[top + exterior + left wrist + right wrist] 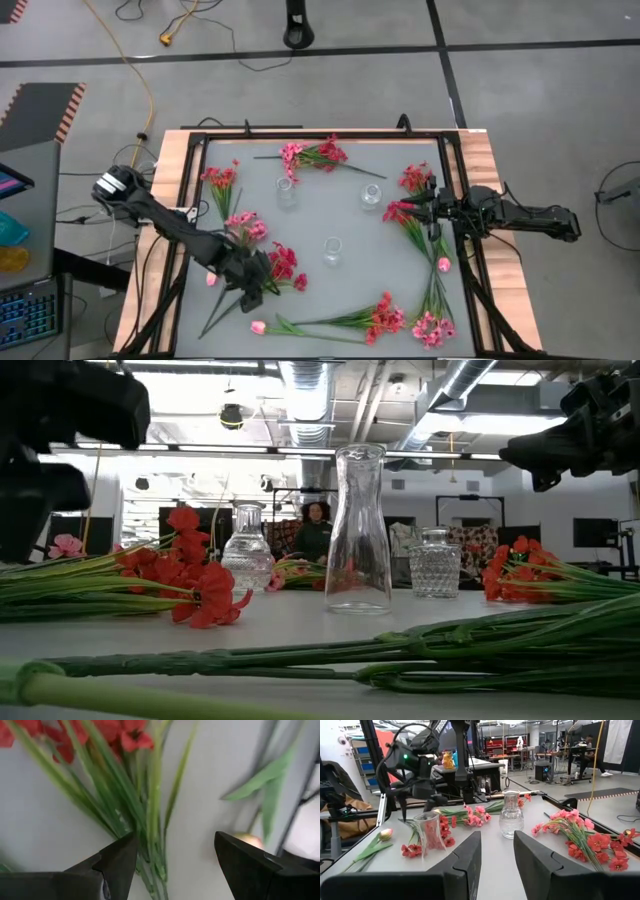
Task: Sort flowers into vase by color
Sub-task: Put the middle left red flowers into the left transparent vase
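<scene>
Flowers lie scattered on the grey table. A red spray [285, 265] lies near the left, its green stems [150, 835] running toward the near left corner. My left gripper [258, 283] hangs open over those stems, pointing steeply down, one finger [120, 865] beside the bundle and the other [250, 865] off to its side. A pink tulip bud [247, 840] lies just beyond. Three clear glass vases [287, 190] [371, 195] [332, 250] stand mid-table. My right gripper [497, 834] waits level at the right edge [425, 203], open and holding nothing.
Other sprays lie all around: pink [245, 228], red [220, 180], pink and red at the far side [310, 153], red at the right [405, 210], red [385, 318] and pink [432, 328] near the front. A black frame [200, 140] rims the table. A person [316, 525] sits in the room behind.
</scene>
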